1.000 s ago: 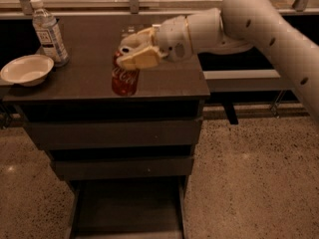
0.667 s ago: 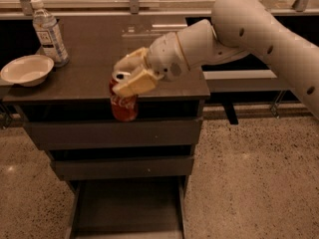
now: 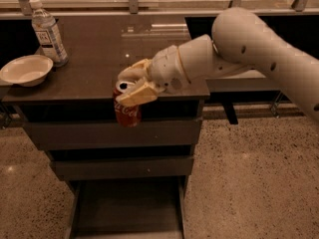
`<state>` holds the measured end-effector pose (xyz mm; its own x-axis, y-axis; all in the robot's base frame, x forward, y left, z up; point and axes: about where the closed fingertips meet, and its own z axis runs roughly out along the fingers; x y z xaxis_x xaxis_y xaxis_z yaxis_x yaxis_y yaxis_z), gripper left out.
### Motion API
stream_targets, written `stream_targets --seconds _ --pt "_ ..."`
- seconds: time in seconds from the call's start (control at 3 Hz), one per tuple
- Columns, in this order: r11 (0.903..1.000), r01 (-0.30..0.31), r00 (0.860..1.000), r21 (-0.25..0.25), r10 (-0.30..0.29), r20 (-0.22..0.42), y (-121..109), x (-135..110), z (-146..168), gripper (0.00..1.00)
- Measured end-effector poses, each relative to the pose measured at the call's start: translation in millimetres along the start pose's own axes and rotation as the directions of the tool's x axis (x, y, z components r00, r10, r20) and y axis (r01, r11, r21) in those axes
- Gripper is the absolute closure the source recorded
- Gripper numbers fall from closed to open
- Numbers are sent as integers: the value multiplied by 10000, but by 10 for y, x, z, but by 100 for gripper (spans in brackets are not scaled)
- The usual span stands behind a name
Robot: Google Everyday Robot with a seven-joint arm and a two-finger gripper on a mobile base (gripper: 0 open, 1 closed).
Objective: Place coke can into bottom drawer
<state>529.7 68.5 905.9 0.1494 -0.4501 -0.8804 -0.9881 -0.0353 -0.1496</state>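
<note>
My gripper [image 3: 130, 85] is shut on the red coke can [image 3: 126, 112] and holds it upright by its silver top. The can hangs in the air just in front of the cabinet's front edge, level with the top flat-fronted drawer. The bottom drawer [image 3: 127, 210] is pulled open below, a wide dark tray with pale side rails, and nothing shows inside it. My white arm reaches in from the upper right across the cabinet top.
On the dark cabinet top [image 3: 109, 49] a clear water bottle [image 3: 47, 31] stands at the back left with a white bowl [image 3: 25, 69] in front of it. Two shut grey drawers [image 3: 119, 151] sit above the open one. Speckled floor lies to the right.
My gripper has carried the coke can forward off the cabinet top and lowered it past the front edge. The bottle and bowl have not moved.
</note>
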Motion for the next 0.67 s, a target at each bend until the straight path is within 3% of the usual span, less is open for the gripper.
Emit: stream_targets --seconds 0.33,0.67 --pt "9954 534 9979 801 -503 -401 210 506 257 100" --pt "9909 1075 9940 809 -1056 -274 473 989 563 100"
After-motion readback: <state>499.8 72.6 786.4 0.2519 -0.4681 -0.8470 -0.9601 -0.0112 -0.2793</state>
